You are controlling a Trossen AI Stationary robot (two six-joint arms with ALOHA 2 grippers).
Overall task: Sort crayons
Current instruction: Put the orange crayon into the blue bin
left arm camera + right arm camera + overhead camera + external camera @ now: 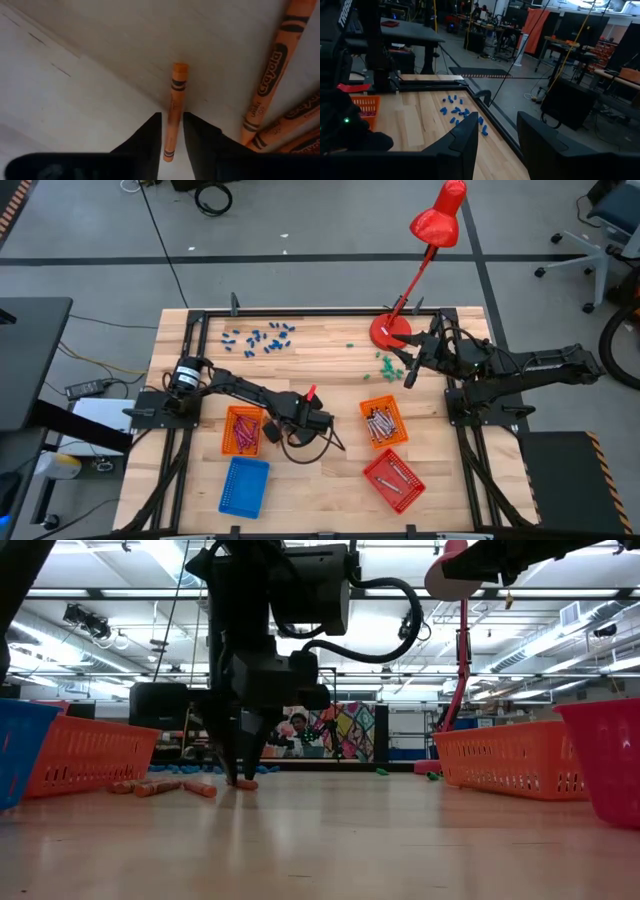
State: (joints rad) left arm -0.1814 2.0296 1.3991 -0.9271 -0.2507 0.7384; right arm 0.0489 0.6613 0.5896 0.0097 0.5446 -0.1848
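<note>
Taking the red desk lamp [425, 250] at the table's far edge as the landmark, the blue basket [245, 486] lies farthest to its left, at the near edge of the wooden table [330, 490]. Just behind that stands an orange basket [243, 430] holding magenta-pink crayons [246, 432]. Beside this basket, still left of the lamp, the left gripper [172, 135] points down at the tabletop with its fingers a little apart, one on each side of an orange crayon [173, 107] that lies flat on the wood between them; whether they press on it cannot be told. More orange crayons [272, 80] lie just beside it. Blue crayons [258, 338] are scattered near the far edge, left of the lamp. Nearly in line below the lamp, a second orange basket [384, 422] and a red basket [394, 479] each hold grey-silver crayons [380, 423]. Green crayons [387, 363] lie close to the lamp's base. The right gripper [411, 372] waits just beside that base, its fingers spread and empty.
</note>
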